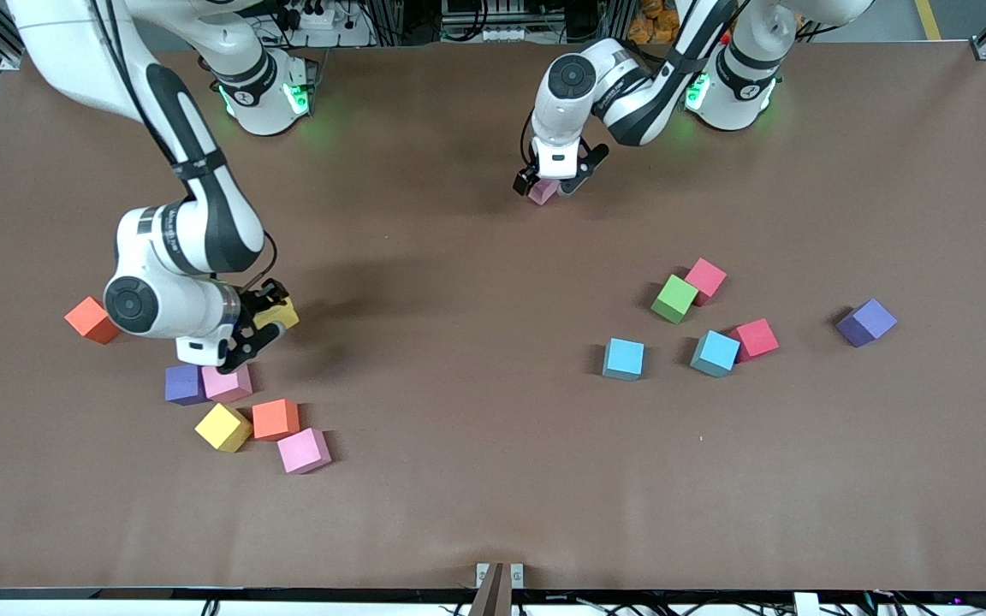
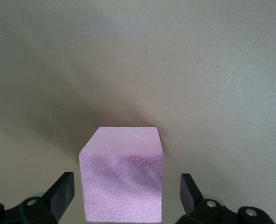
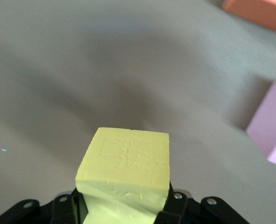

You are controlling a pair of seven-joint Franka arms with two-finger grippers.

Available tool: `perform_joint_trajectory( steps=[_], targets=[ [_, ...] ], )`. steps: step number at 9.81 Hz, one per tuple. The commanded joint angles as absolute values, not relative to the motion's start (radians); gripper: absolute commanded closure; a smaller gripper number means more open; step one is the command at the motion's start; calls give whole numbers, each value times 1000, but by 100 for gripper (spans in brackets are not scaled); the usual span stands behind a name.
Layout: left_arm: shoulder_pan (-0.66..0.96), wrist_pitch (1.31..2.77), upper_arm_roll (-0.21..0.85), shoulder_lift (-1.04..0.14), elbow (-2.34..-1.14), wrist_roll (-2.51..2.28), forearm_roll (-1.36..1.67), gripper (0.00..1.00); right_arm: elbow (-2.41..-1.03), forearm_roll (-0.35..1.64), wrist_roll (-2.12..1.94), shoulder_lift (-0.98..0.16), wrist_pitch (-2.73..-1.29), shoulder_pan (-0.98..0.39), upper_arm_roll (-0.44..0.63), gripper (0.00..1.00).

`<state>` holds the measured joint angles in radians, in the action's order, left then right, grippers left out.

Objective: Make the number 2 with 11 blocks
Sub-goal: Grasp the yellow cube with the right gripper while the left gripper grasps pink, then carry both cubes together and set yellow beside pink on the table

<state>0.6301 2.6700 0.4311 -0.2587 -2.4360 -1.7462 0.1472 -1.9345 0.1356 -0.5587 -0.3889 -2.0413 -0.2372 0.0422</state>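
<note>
Brown desk [image 1: 493,479] is carrying scattered foam blocks, nothing arranged into a 2 yet; landmark for everything below is the lone pink block [image 1: 543,192] sitting mid-desk near the arm bases.

Left gripper [image 1: 558,183] is straddling that pink block [image 2: 122,175], jaws spread wide with a gap on each side, so not gripping; block is resting on the desk; my read is it's serving as the first piece of the figure, or the gripper is lining up on it; can't tell which.

Right gripper [image 1: 264,328] is well away from the pink block, toward the right arm's end, jaws pinching a yellow block [image 1: 277,315] on two opposite faces; wrist view is showing the yellow block [image 3: 124,175] clamped squarely, likely so it travels without twisting.

Near that gripper: orange [image 1: 92,320], purple [image 1: 184,384], pink [image 1: 228,382], yellow [image 1: 223,427], orange [image 1: 276,419], pink [image 1: 304,450].

Toward the left arm's end, nearer the camera than the landmark: green [image 1: 674,299], two reddish [image 1: 705,279] [image 1: 755,339], two blue [image 1: 624,358] [image 1: 715,353], purple [image 1: 866,322]; all waiting as stock.
</note>
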Motion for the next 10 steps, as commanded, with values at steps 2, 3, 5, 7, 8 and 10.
perform_joint_trajectory(
  steps=[2, 3, 5, 7, 8, 10],
  targets=[
    [634, 2687, 437, -304, -2422, -1755, 156, 0, -1936, 144, -575, -331, -2026, -372, 43, 72],
    [634, 2698, 437, -307, -2422, -1759, 144, 12, -1936, 144, -595, -324, -2028, -403, 43, 72],
    [632, 2698, 437, -311, -2416, -1794, 144, 77, -1937, 144, -642, -307, -2017, -440, 43, 72],
    [630, 2698, 437, -343, -2352, -1953, 146, 97, -1943, 144, -698, -282, -2011, -472, 43, 72],
    [632, 2695, 437, -359, -2311, -2033, 146, 97, -1945, 144, -699, -278, -2011, -495, 43, 72],
    [632, 2689, 437, -362, -2278, -2234, 144, 95, -1945, 140, -698, -261, -2022, -584, 44, 71]
  ],
)
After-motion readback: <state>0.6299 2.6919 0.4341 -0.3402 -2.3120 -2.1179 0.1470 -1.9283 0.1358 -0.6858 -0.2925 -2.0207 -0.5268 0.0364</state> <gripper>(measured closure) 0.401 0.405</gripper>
